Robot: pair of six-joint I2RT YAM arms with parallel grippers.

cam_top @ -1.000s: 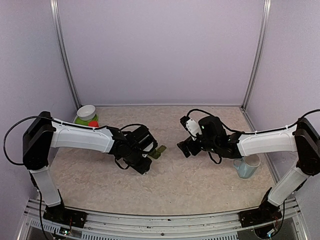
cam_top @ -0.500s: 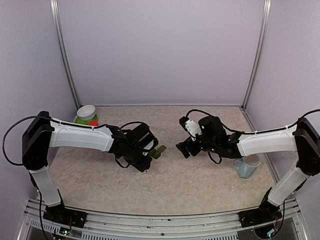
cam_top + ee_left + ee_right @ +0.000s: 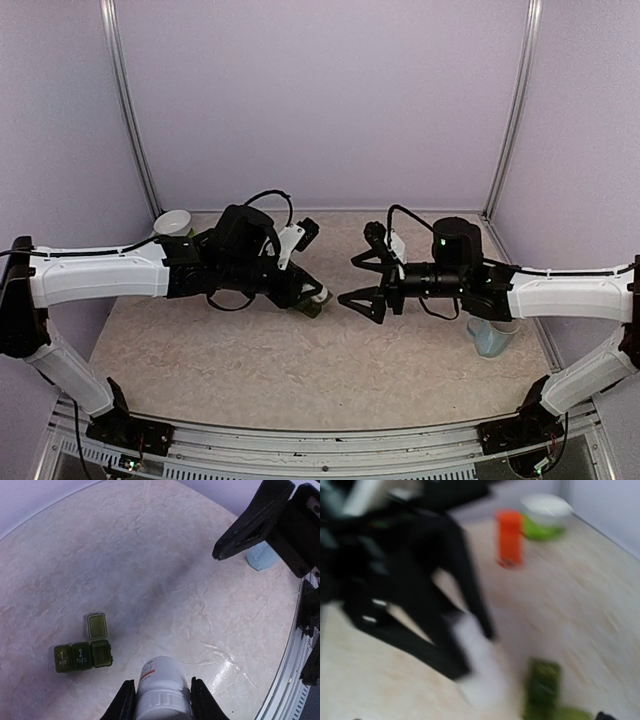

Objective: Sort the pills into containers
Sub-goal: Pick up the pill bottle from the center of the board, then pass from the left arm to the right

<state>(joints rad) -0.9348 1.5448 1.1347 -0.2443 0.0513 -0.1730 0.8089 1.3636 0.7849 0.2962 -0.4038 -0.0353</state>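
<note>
marbled counter (image 3: 250, 370): left claw (image 3: 162, 702) has swung in, clamped on white pill bottle (image 3: 161, 680), above green containers (image 3: 82, 655), one lid (image 3: 96, 625) up. right claw (image 3: 350, 282) wide, empty, now closer. handover looks near.

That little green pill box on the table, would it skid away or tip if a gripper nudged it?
Likely skid: the green pill box lies flat and low on the smooth table, so tipping seems unlikely. It looks like small stiff plastic, probably light. Its one open lid sticks out and might swing or snag if pushed.
</note>
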